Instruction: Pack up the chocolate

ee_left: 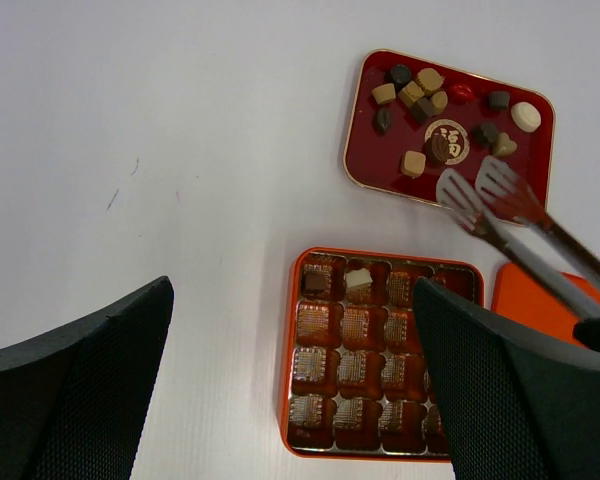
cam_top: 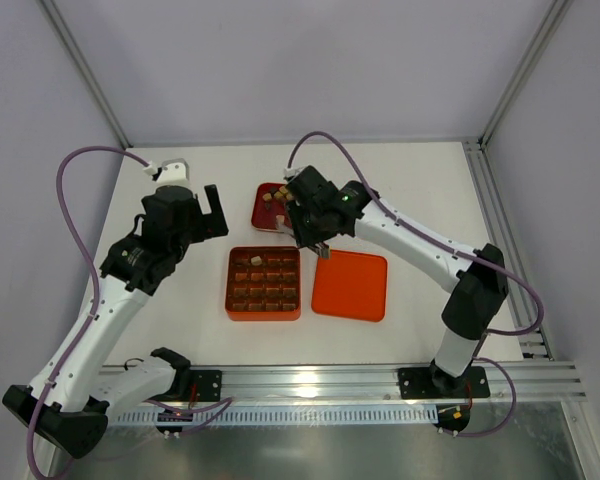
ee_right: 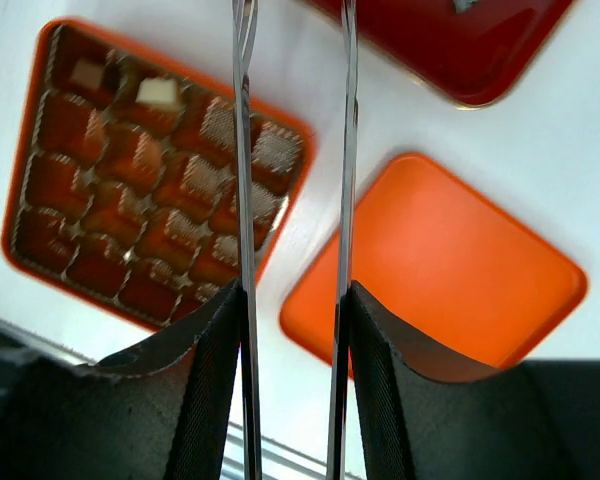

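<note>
The right claw (ee_right: 295,300) is clamped on tongs (ee_left: 500,200), tips apart over the red tray (ee_left: 365,150) where most chocolate (ee_left: 412,92) lies; two pieces sit in the orange box (ee_left: 290,350). The left claw (cam_top: 215,212) gapes empty. Pieces look light, slick, easily dented: pinch gently across the sides.

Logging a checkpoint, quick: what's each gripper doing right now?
Left gripper: open, empty.
Right gripper: closed on the tongs.

orange box (cam_top: 264,315) sits beside lid (cam_top: 350,286), near red tray (ee_left: 372,155).
</note>
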{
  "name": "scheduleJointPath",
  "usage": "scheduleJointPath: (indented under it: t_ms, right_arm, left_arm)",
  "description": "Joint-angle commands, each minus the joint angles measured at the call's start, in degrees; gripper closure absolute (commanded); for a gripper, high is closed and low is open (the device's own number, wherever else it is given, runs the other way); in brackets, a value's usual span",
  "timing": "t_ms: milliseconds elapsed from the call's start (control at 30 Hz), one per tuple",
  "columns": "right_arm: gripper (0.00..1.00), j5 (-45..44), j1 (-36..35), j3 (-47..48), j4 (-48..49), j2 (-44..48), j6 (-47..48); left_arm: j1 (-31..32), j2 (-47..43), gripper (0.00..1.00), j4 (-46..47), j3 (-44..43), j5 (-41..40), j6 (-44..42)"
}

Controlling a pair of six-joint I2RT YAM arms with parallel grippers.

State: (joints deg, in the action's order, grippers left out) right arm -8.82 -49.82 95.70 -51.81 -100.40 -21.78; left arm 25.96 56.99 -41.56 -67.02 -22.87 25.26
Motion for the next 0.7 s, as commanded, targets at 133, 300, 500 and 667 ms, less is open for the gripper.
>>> scheduleJointPath:
  t_ms: [133, 300, 500, 667]
  right_arm:
    - [0.54, -1.4, 8.2, 2.5, 1.2, -0.7, 3.8]
    - [0.54, -0.4, 11.1, 5.1, 1.7, -4.4, 5.0]
    - [0.55, -0.2, 12.3, 10.7, 0.3, -11.1, 6.4]
    - [0.57, -0.9, 13.3, 13.5, -0.1, -14.3, 6.4]
  left_arm:
    - [-0.5, -0.6, 0.0, 2.3, -0.6, 0.3, -0.1]
    - [-0.6, -0.6, 0.0, 2.3, -0.6, 0.3, -0.2]
    - [-0.8, -0.7, 0.0, 2.2, -0.3, 0.4, -0.2]
    - [-1.0, -0.9, 0.0, 2.1, -0.2, 0.4, -0.4]
